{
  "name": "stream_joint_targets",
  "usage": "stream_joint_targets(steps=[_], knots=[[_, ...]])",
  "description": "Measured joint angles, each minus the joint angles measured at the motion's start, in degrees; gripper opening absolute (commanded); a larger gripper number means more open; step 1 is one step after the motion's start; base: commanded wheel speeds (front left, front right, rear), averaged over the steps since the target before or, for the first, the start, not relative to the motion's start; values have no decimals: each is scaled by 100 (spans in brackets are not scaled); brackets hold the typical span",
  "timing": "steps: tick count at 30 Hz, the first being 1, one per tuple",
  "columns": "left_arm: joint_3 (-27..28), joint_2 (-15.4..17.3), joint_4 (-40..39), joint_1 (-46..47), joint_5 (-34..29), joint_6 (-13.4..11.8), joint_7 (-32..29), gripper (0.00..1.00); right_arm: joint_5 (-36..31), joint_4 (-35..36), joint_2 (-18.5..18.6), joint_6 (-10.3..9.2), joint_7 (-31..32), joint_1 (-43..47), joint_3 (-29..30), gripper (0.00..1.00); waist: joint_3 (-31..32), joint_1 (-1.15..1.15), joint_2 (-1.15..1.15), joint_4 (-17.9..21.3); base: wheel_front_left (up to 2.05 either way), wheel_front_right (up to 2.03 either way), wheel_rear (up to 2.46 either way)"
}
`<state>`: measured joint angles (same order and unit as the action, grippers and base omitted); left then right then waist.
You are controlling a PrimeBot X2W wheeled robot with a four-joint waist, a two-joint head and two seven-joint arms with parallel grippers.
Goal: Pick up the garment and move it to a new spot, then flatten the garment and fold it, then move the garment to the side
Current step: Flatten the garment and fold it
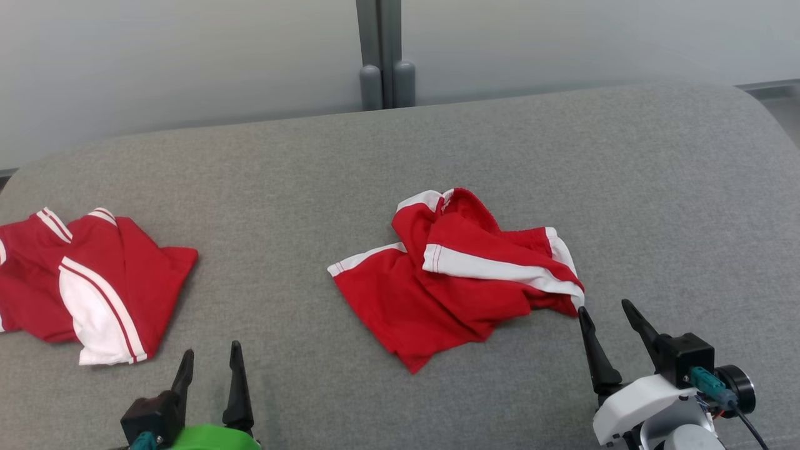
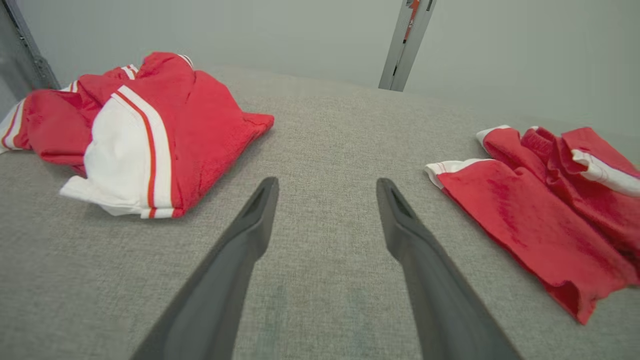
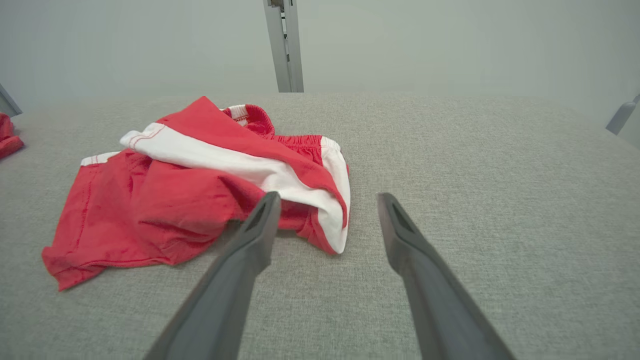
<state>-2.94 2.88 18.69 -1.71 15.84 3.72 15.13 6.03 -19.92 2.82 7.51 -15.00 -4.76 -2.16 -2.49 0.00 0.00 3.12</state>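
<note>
A crumpled red garment (image 1: 450, 281) with white bands lies in the middle of the grey padded surface (image 1: 500, 144). The left wrist view has it at the right (image 2: 540, 210); the right wrist view has it at the left (image 3: 165, 200). My right gripper (image 1: 604, 307) stands open just right of its near right corner, with nothing between the fingers. In its own view (image 3: 327, 196) the left fingertip reaches the cloth's edge. My left gripper (image 1: 211, 350) is open near the front edge, well left of the garment, and in its own view (image 2: 326, 181) only bare surface lies between the fingers.
A second red and white garment (image 1: 94, 281) lies bunched at the far left (image 2: 150, 125), with a corner of it at the edge of the right wrist view (image 3: 7, 135). A grey post (image 1: 386, 62) stands behind the surface against a pale wall. Bare surface stretches to the right.
</note>
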Motion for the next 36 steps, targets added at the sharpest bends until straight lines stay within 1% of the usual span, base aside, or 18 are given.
stream_joint_targets(steps=[2, 4, 7, 12, 15, 20, 24, 27, 31, 32, 33, 34, 36], knots=[[-151, 1, 47, 119, 166, 67, -1, 100, -1, 3, 0, 0, 0, -5, 2, 100, -46, 0, 0, 21, 0, 0, 0], [-449, 3, 134, 389, 178, 186, -1, 100, -1, 29, 1, 0, 0, -71, 0, 100, -130, 0, 0, 43, 0, 0, 0], [-837, -14, 201, 882, 260, 270, 0, 100, -1, 76, 1, 0, 0, -197, 18, 100, -284, 0, 0, 83, 0, 0, 0], [-1573, -11, 275, 1718, 487, 334, -1, 100, 12, 135, 1, 0, -1, -393, -14, 100, -588, 0, 0, 196, 0, 0, 0], [-2014, -16, 480, 2134, 480, 341, -1, 100, 80, 163, 0, 0, 0, -517, -65, 100, -792, 0, 0, 309, 0, 0, 0], [-2527, -14, 879, 2565, 610, 357, 0, 100, 169, 202, 2, 0, 0, -630, -119, 100, -1078, 0, 0, 542, 0, 0, 0], [-2715, -18, 1112, 2708, 894, 358, 0, 100, 214, 203, 1, 0, 0, -678, -137, 100, -1266, 0, 0, 758, 0, 0, 0], [-2891, -19, 1232, 2733, 992, 358, -1, 100, 254, 192, 3, 0, 0, -687, -107, 100, -1384, 0, 0, 884, 0, 0, 0], [-2971, -18, 1317, 2794, 1132, 358, -1, 100, 270, 167, 2, 0, 0, -693, -84, 100, -1482, 0, 0, 1004, 0, 0, 0], [-2978, -18, 1315, 2804, 1144, 358, -1, 65, 270, 167, 3, 0, 0, -693, -80, 100, -1491, 0, 0, 1013, 0, 0, 0], [-2986, -18, 1303, 2813, 1158, 358, -1, 47, 272, 166, 3, 0, 0, -693, -84, 100, -1491, 0, 0, 1013, 0, 0, 0], [-2987, -18, 1257, 2814, 1170, 358, -1, 0, 277, 166, 2, 0, 0, -693, -87, 100, -1483, 0, 0, 1008, 0, 0, 0], [-2944, -20, 1179, 2812, 1170, 358, -1, 0, 276, 158, 1, 0, 0, -693, -84, 100, -1449, 0, 0, 988, 0, 0, 0]])
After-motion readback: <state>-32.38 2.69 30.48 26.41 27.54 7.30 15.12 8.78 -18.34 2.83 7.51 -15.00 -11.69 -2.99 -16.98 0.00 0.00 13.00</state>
